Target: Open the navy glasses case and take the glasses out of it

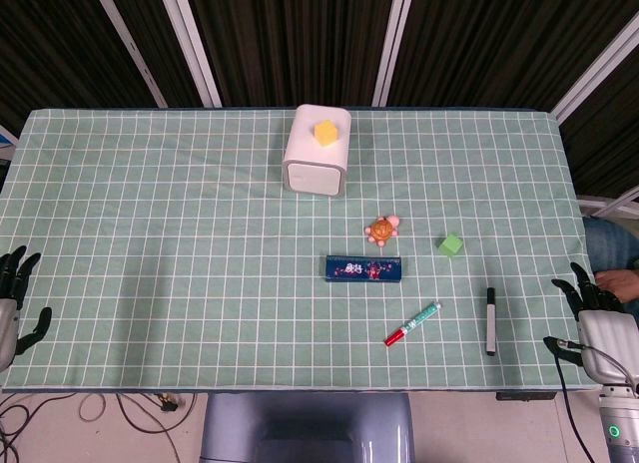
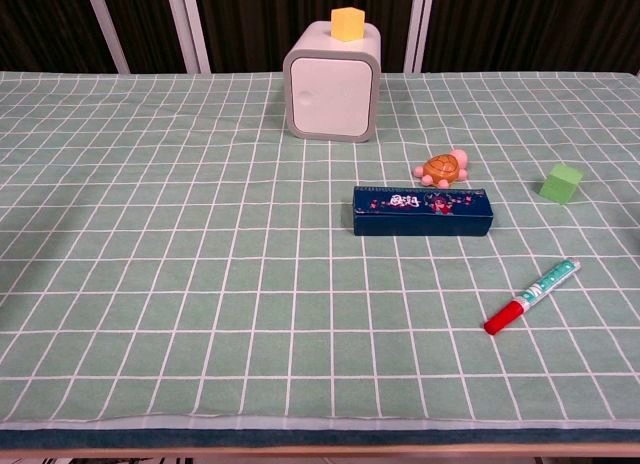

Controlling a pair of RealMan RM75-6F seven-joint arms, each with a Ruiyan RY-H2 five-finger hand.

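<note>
The navy glasses case (image 1: 363, 268) (image 2: 422, 211) lies closed and flat on the green checked cloth, right of the table's middle. No glasses show. My left hand (image 1: 12, 301) hangs at the table's near left edge, fingers spread and holding nothing. My right hand (image 1: 596, 323) sits at the near right edge, fingers apart and empty. Both hands are far from the case and show only in the head view.
A white box (image 1: 317, 151) (image 2: 331, 92) with a yellow block (image 1: 325, 133) on top stands behind the case. A toy turtle (image 1: 381, 228) (image 2: 441, 169) and green cube (image 1: 451, 245) (image 2: 561, 184) lie just beyond it. A red-and-teal marker (image 1: 412, 324) (image 2: 532, 296) and black pen (image 1: 490, 320) lie nearer.
</note>
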